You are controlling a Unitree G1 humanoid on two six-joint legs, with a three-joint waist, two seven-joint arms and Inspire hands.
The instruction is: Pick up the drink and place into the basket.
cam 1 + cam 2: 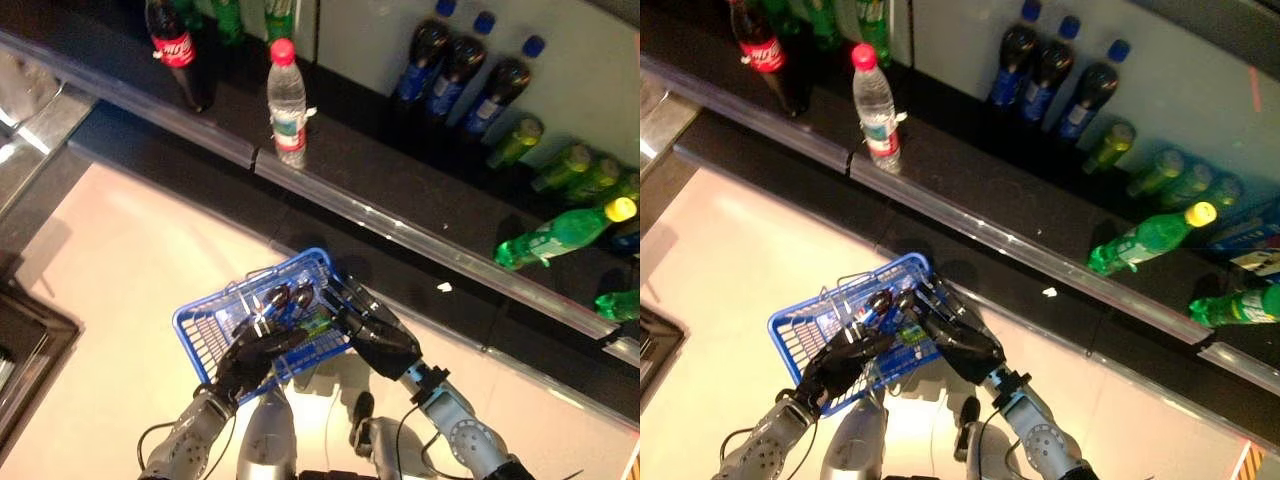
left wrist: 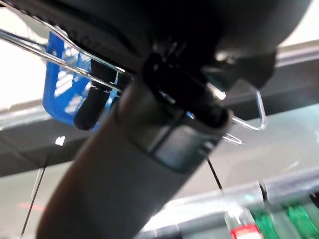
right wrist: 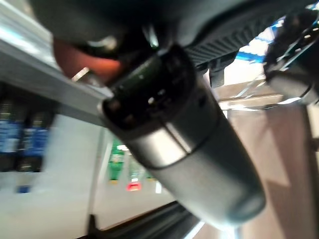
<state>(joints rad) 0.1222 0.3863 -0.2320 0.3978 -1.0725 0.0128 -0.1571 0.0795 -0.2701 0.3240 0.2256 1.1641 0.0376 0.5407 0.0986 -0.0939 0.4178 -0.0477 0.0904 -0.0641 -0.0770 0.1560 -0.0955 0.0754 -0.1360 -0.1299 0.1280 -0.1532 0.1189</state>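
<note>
A blue wire-handled basket [image 1: 195, 335] hangs low in front of the shelf. My left hand [image 1: 250, 360] holds it up, with its fingers curled round the wire handle [image 2: 60, 59]. A drink with a green label [image 1: 318, 322] lies inside the basket between my two hands, mostly hidden. My right hand [image 1: 378, 338] reaches over the basket's right side. Its fingers [image 1: 345, 295] stretch out straight across the rim, beside the drink rather than round it.
A dark shelf with a metal rail [image 1: 400, 225] runs across behind the basket. On it stand a clear water bottle [image 1: 287, 100], a cola bottle [image 1: 178, 50] and dark blue-capped bottles [image 1: 460, 70]. Green bottles [image 1: 560, 235] stand at the right.
</note>
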